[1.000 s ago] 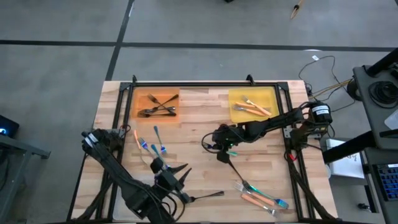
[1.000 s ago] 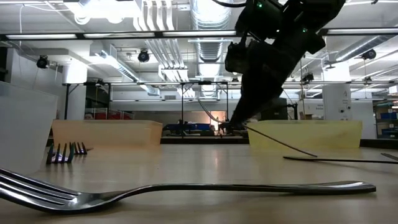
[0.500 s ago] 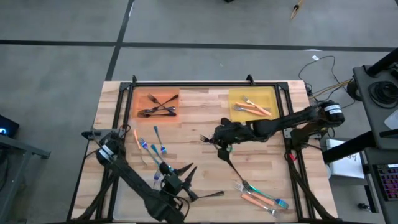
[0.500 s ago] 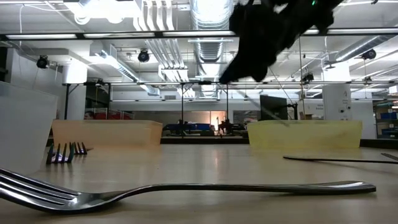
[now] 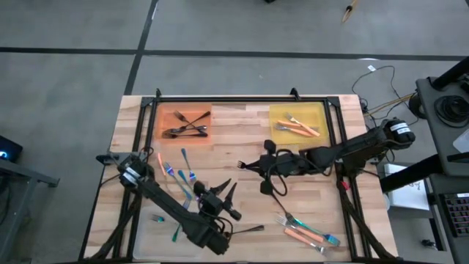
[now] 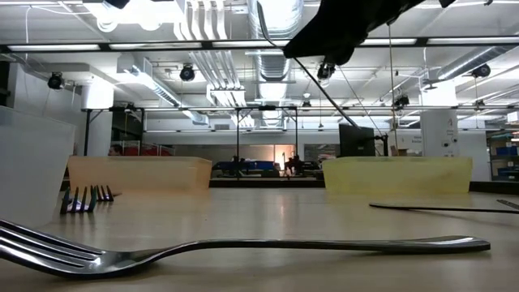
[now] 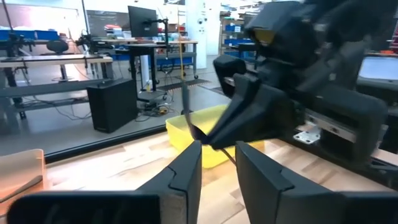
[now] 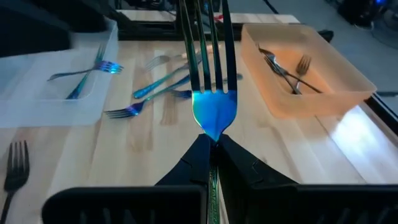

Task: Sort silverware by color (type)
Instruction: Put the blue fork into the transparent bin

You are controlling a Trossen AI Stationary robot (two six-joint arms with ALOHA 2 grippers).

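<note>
My right gripper point(image 5: 254, 166) is over the middle of the table, shut on a shiny blue-teal fork point(image 8: 213, 109) whose tines point toward the table's left. In the low view the fork's handle point(image 6: 334, 96) slants down below the gripper, clear of the table. My left gripper point(image 5: 224, 193) hovers open near the table's near middle, facing the right gripper point(image 7: 249, 112). More blue-teal forks point(image 5: 183, 174) lie on the left part of the table. A dark grey fork point(image 5: 249, 229) lies flat by the near edge. Orange-handled and teal utensils point(image 5: 308, 232) lie at the near right. My right gripper pinches the blue-teal fork between its two fingers at the neck point(image 8: 213, 132), just behind the tines. The fingers run along the fork, about level, coming from the table's right. The fork is lifted clear of the table, tines ahead of the fingertips.
An orange tray point(image 5: 165, 117) at the far left holds dark grey forks. A yellow tray point(image 5: 278, 114) at the far right holds orange-handled utensils. A clear tray point(image 8: 37, 102) at the left holds a blue fork. Bare wood lies between the two far trays.
My right gripper has risen and tipped toward level, shifting slightly toward the table's left; the blue-teal fork's handle end, which lay on the table, is now lifted clear. My left arm has swung toward the table's centre and far side, uncovering blue forks near the near-left edge.
</note>
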